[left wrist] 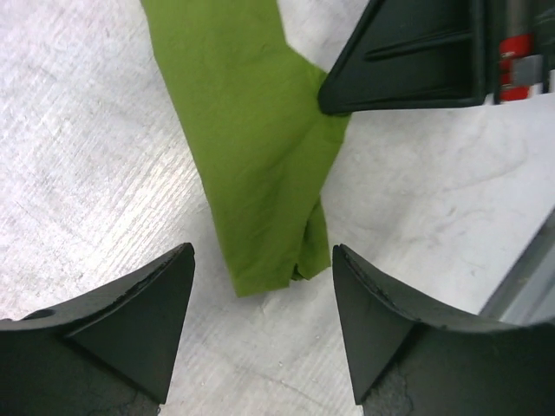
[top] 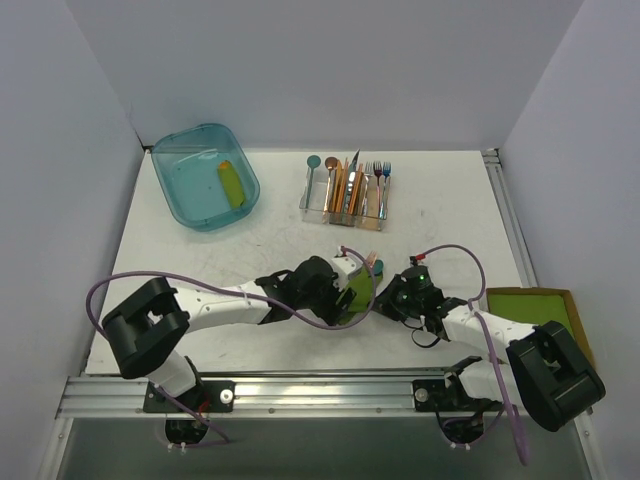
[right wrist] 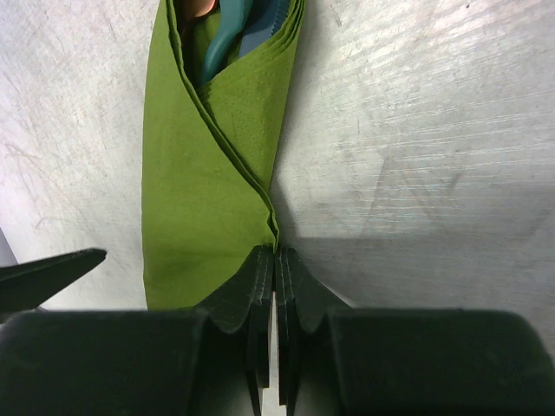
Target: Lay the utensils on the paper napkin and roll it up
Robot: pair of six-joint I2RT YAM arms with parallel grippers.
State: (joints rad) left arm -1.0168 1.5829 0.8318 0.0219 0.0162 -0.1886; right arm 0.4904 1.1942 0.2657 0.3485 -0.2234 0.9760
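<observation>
The paper napkin (right wrist: 204, 199) lies wrapped lengthwise round the utensils, a narrow lime-green bundle (top: 358, 290) at the table's middle. At its far open end a teal handle (right wrist: 227, 39) and a copper piece (right wrist: 201, 7) stick out of the fold. My right gripper (right wrist: 275, 253) is shut, with the corner of the folded-over flap pinched at its tips; one of its fingers (left wrist: 408, 52) shows in the left wrist view against the bundle's side. Over the bundle's near end (left wrist: 260, 260), my left gripper (left wrist: 262, 260) stands open, the jaws on either side and touching nothing.
A teal bin (top: 190, 205) at the back left holds a yellow-green roll (top: 232, 185). A clear caddy (top: 345, 195) of coloured cutlery stands at the back centre. A stack of green sheets in a cardboard tray (top: 535, 310) sits at the right edge.
</observation>
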